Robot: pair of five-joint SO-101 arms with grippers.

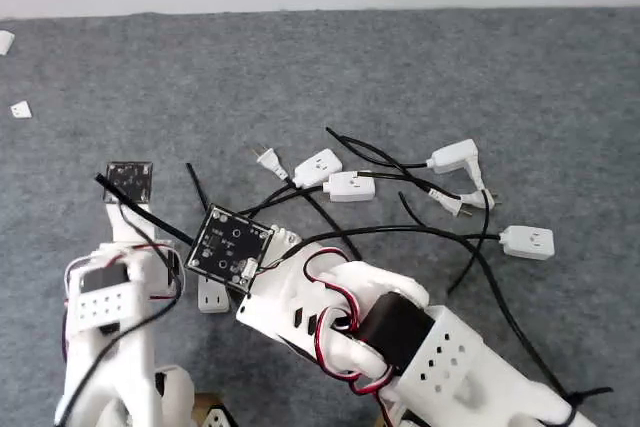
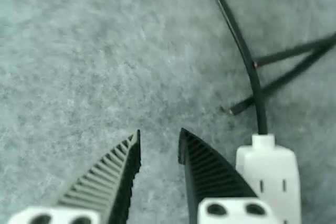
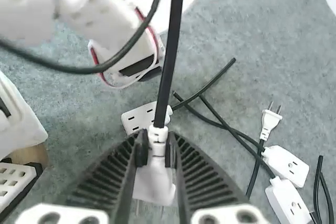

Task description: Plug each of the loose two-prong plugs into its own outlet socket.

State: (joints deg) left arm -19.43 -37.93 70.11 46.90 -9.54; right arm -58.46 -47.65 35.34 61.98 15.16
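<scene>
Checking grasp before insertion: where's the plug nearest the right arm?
Right wrist view: the plug is clamped in the right tool, just short of an outlet socket on the grey mat.

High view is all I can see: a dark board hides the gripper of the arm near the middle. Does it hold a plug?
Observer: Yes. That is the right gripper, shut on a white plug.
Operator: And the other gripper, is it holding something?
Observer: No. The left gripper is open over bare carpet.
Operator: Is any socket near it?
Observer: An outlet socket lies just beside one of its fingers, slots up; I cannot tell whether they touch.
</scene>
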